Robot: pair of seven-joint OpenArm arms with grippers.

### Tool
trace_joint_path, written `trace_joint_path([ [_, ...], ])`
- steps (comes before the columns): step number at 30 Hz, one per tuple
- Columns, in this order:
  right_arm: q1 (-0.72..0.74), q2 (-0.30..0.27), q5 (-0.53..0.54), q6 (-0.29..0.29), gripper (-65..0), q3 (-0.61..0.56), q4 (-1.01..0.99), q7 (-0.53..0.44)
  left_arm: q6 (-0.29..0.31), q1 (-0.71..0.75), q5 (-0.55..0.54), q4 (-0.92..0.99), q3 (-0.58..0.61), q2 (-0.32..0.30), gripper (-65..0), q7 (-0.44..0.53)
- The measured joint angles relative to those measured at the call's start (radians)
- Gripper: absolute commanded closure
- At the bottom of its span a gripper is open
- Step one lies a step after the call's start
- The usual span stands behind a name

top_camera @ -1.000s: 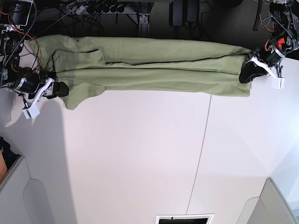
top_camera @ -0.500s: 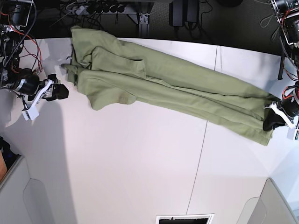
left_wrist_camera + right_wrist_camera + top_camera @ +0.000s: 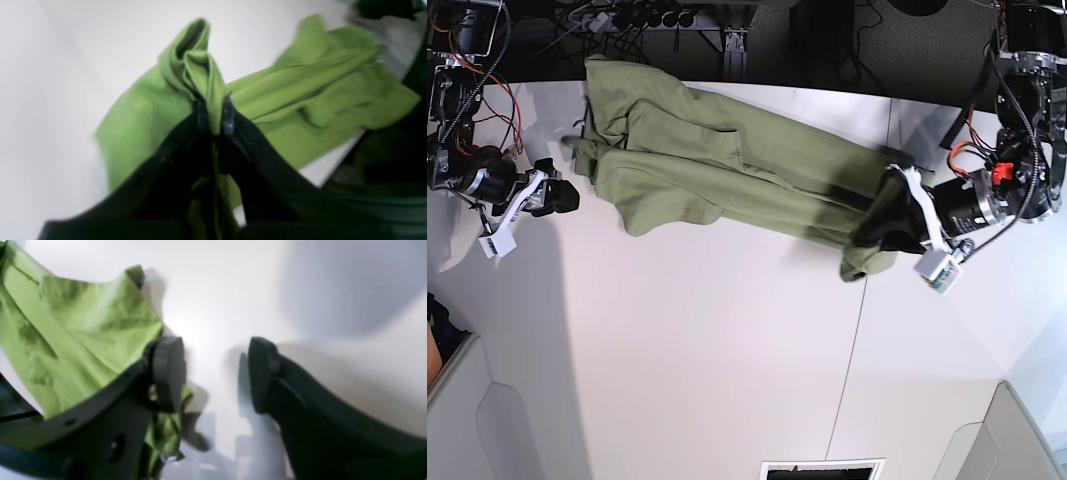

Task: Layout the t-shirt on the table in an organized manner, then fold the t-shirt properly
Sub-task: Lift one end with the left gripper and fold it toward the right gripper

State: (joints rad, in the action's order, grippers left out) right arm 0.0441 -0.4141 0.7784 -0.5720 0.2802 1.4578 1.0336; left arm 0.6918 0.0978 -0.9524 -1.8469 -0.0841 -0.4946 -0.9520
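Two claws were at work over the white tabletop (image 3: 727,350). The left claw (image 3: 213,115) was pinched tight on a bunch of the green t-shirt (image 3: 727,170). In its wrist view the cloth stuck up between the two black fingers (image 3: 200,116) in a folded lump, and the rest of the shirt trailed away behind it toward the edge of the tabletop. In the base view this claw (image 3: 897,215) sat near the thin dark seam (image 3: 857,330) in the tabletop, and the end of the shirt it held was bunched and curled under.

The right claw (image 3: 217,373) held nothing. Its two round pads (image 3: 166,373) stood wide apart with bare tabletop between them. One edge of the t-shirt (image 3: 83,323) lay just beside one pad and partly under that finger. In the base view this claw (image 3: 557,195) was just beside the other end of the shirt.

The t-shirt lay in a long wrinkled strip across the far part of the tabletop. One end was at the far edge, and the strip ran from there to the left claw. It was folded over itself in long creases.
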Motion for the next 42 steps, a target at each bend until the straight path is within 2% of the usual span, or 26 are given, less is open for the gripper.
trace_joint_path([
  [3, 0.000, 0.005, -0.004, 0.000, -31.0, 0.000, 0.000, 0.000, 0.001, 0.010, 0.059, -0.009, 0.074, 0.055, 0.0, 0.006],
  [7, 0.000, 0.008, -0.006, 0.000, -31.0, 0.000, 0.000, 0.000, 0.001, 0.010, 0.208, 0.060, 0.151, 0.118, 0.0, 0.088],
  [8, 0.000, 0.010, -0.007, 0.000, -31.0, 0.000, 0.000, 0.000, 0.000, 0.010, 0.220, 0.081, 0.162, 0.133, -2.3, 0.098],
  [11, 0.000, 0.013, -0.008, 0.000, -31.0, 0.000, 0.000, 0.000, 0.000, 0.010, 0.216, 0.116, 0.194, 0.169, -27.6, 0.108],
  [12, 0.000, 0.014, -0.008, 0.000, -31.0, 0.000, 0.000, 0.000, 0.000, 0.010, 0.211, 0.118, 0.208, 0.177, -33.5, 0.108],
  [13, 0.000, 0.016, -0.008, 0.000, -31.0, 0.002, 0.000, 0.000, 0.000, 0.010, 0.206, 0.119, 0.220, 0.182, -36.2, 0.112],
  [17, 0.000, 0.018, 0.034, 0.001, -31.0, 0.032, 0.000, 0.054, 0.000, 0.010, 0.174, 0.119, 0.238, 0.187, -36.1, 0.112],
  [22, -0.005, 0.018, 0.138, -0.003, -31.2, 0.163, 0.000, 0.134, 0.000, 0.011, 0.076, 0.088, 0.224, 0.187, -36.1, 0.048],
  [27, -0.114, 0.008, 0.173, -0.007, -43.7, 0.186, 0.004, 0.140, 0.001, 0.010, 0.034, 0.019, 0.136, 0.172, -36.1, 0.031],
  [31, -0.194, 0.039, 0.265, -0.038, -44.1, 0.171, 0.007, 0.121, 0.001, 0.012, 0.033, 0.011, 0.029, 0.153, -36.1, 0.027],
  [36, -0.202, 0.104, 0.284, -0.042, -44.1, 0.171, 0.010, 0.119, 0.001, 0.013, 0.034, 0.011, -0.061, 0.127, -36.1, 0.024],
  [42, -0.202, 0.184, 0.295, -0.042, -44.1, 0.144, 0.011, 0.120, 0.001, 0.021, 0.036, 0.038, -0.138, 0.059, -36.1, 0.024],
])
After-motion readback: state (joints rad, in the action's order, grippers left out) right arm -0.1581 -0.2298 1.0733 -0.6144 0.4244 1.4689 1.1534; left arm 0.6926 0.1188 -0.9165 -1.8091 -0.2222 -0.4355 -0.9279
